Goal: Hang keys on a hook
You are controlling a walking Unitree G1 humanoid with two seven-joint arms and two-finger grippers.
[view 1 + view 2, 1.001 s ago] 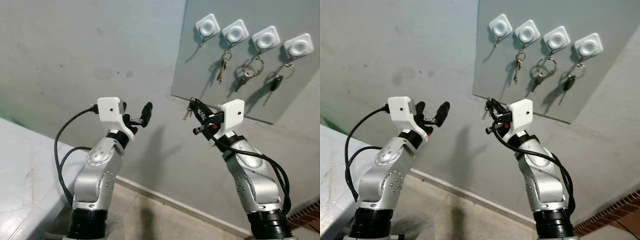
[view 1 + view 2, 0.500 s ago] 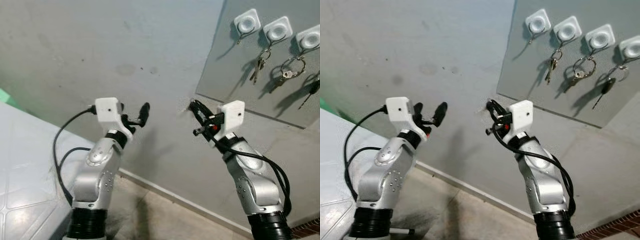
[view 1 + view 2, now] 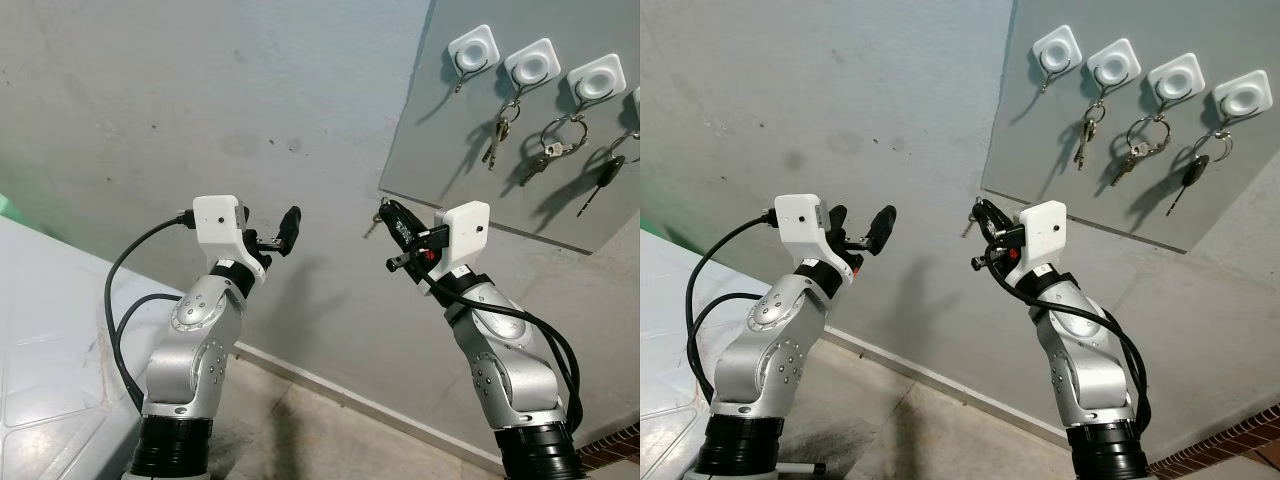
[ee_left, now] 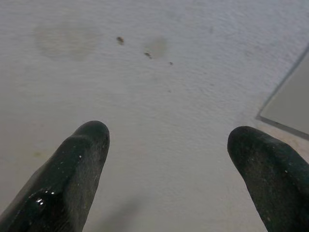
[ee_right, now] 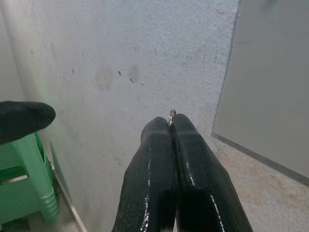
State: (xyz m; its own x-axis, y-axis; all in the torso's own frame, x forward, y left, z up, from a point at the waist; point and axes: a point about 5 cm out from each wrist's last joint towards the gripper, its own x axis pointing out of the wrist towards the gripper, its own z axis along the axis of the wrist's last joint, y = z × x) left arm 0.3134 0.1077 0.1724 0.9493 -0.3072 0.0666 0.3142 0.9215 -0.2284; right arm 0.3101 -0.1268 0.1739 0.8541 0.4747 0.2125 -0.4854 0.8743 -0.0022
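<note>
keys pinched in the right claw, just off the board's lower corner

i'm taking the grey board on the wall as my landmark. my right gripper is raised just below and beside the board's lower left corner, its two black fingers pressed tight together. a small metal ring pokes out between the tips in the right wrist view, and from the head camera i can see the keys dangling at the fingertips, well clear of the wall. they are small in the picture, so i can't say how many are on the ring.

along the board's top edge sit four white square hooks. the leftmost hook carries nothing. the next three each carry something: a bunch of keys under the second, a larger ring with keys under the third, a black-headed key under the fourth.

my left gripper is held up well to the left of the board, facing bare wall, its fingers spread wide apart and holding nothing.

farther left of the board and low down, the right wrist view catches a green plastic stool by the wall.
</note>
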